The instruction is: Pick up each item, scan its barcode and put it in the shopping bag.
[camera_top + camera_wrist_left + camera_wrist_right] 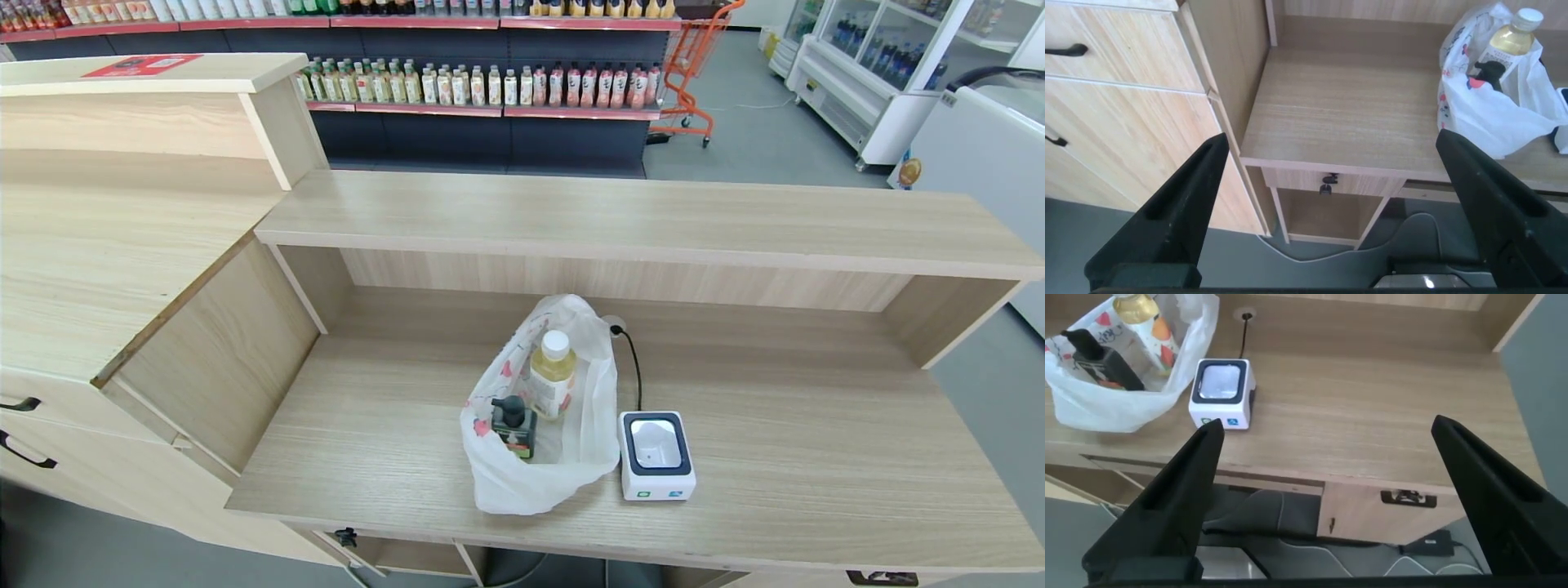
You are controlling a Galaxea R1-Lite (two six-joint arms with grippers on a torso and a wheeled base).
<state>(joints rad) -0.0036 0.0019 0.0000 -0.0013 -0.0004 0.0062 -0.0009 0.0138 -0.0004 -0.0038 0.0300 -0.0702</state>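
Observation:
A white plastic shopping bag [522, 474] stands open in the middle of the wooden counter [816, 457]. Inside it stand a yellow drink bottle [553, 376] with a white cap and a dark pump bottle [513, 425]. Just to the bag's right sits a white barcode scanner [655, 454] with a black cable running to the back. My left gripper [1331, 212] is open, held above and in front of the counter's left end, apart from the bag [1490, 106]. My right gripper [1323, 498] is open too, in front of the counter's right part, away from the scanner [1221, 392].
A raised shelf [653, 220] runs over the counter's back. A taller cabinet [122, 245] with drawers stands on the left. Store shelves of bottles [490, 82], an orange cart [694, 65] and freezers [882, 73] are behind. The counter right of the scanner is bare wood.

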